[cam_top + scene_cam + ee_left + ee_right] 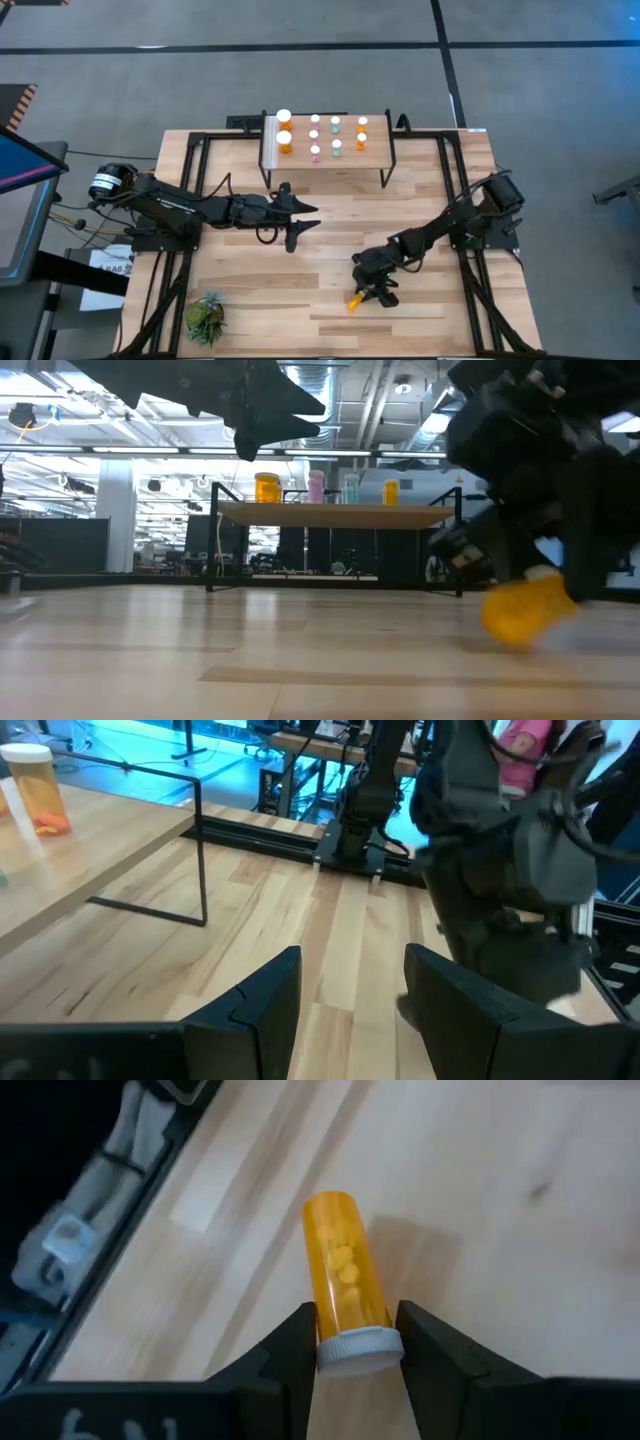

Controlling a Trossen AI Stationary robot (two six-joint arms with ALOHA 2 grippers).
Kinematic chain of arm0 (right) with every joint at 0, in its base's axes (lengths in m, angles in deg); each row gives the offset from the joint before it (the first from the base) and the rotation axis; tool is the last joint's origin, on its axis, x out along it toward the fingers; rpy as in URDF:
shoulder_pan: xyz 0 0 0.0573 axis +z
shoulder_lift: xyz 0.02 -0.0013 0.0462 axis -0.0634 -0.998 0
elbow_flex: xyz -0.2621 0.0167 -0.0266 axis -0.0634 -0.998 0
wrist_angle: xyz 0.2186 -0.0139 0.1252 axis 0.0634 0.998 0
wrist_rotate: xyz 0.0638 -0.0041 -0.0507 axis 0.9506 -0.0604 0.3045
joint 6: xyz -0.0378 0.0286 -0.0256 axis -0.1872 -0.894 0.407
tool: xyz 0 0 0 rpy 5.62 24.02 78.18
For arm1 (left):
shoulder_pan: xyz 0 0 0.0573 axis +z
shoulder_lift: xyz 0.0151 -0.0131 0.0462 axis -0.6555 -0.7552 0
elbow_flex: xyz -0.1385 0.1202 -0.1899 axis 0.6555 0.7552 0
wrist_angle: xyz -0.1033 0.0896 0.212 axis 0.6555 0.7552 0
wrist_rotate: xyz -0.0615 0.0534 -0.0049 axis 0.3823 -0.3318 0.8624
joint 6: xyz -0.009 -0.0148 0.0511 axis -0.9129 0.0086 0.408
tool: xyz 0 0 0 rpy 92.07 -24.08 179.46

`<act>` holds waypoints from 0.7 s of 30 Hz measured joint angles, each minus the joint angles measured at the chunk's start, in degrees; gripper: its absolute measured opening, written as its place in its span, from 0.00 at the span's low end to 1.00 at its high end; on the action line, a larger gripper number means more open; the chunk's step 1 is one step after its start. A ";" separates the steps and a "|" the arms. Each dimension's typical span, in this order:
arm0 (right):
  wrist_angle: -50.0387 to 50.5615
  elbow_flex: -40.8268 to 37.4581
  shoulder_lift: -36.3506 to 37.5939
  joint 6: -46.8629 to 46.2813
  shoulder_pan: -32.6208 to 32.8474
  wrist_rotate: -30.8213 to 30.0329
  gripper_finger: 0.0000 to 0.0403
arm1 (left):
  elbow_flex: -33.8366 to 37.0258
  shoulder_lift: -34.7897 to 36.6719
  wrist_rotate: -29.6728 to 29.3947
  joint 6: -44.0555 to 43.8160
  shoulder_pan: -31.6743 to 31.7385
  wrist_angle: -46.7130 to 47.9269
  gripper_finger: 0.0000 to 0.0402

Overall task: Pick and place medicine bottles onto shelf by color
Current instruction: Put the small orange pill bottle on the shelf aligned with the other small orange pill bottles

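Legible markings: none confirmed. Right pincer (352,1355) housing: pale characters along its near edge (cut off by the frame, unreadable). White paper sheet (108,266) on the floor beside the surface (330,230): dark print (too small to make out). Bottles on the shelf (372,160): no readable labels.

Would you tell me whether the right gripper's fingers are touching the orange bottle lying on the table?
Touching. In the right wrist view, both fingers of the right gripper press against the white-capped end of the orange bottle, with no gap visible on either side.
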 joint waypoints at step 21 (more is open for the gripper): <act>20.27 0.28 22.37 1.92 -10.42 -14.40 0.37 | -1.62 -0.55 7.51 0.55 -2.09 -0.13 0.46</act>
